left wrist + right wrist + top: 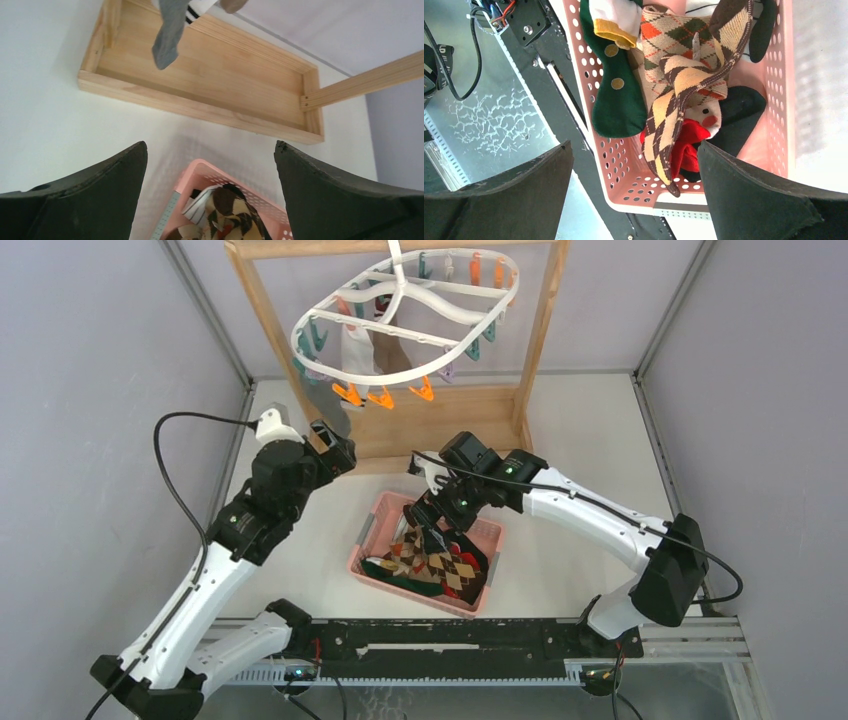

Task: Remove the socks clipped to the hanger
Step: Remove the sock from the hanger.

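White surface (580,440) lies under both arms: the right pincer (634,146) gapes empty over the pink basket (624,192), whose heaped socks (684,80), brown argyle, green, red, black, only its wrist view shows clearly. The left pincer (210,146), likewise spread and empty, faces a grey sock (167,35) dangling above the wooden frame (210,85); from above, the white oval hanger (400,282) holds perhaps two or three more, hard to count.

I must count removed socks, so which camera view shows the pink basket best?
The top external view: most of the pink basket shows, socks inside. The right wrist view shows one end close up; the left wrist view only a corner.
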You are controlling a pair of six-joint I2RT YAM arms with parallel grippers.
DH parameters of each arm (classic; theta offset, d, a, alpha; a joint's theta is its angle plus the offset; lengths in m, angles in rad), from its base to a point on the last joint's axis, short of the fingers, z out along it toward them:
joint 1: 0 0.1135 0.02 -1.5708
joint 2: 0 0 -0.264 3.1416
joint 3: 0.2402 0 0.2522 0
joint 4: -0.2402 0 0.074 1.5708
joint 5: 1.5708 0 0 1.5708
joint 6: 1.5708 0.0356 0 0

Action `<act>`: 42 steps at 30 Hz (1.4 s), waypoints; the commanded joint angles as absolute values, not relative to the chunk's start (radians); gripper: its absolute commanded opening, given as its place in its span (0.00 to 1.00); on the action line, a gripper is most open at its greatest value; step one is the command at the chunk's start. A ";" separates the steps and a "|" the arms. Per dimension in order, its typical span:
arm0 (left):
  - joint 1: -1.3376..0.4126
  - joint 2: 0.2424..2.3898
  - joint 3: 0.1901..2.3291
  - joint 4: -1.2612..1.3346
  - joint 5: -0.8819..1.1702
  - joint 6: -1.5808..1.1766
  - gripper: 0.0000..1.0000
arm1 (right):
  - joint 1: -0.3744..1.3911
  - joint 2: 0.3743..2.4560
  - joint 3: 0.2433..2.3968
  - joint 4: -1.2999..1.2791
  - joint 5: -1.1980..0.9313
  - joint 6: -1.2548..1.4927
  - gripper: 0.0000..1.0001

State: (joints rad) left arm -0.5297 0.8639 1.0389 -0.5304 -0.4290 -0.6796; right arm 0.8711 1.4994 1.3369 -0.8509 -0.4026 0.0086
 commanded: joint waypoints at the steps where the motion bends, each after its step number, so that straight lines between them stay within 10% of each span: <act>1: -0.477 0.889 0.966 -0.436 -0.451 -0.669 1.00 | 0.868 1.454 1.338 -0.853 -0.417 0.023 1.00; 42: -0.152 1.618 1.320 0.130 -0.184 -0.404 0.99 | 0.818 1.394 1.338 -1.036 -0.429 0.049 1.00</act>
State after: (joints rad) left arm -0.1673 1.5688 1.2205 0.0628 -0.1635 -0.4355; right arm 0.8242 1.4342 1.3357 -1.0111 -0.4179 0.0303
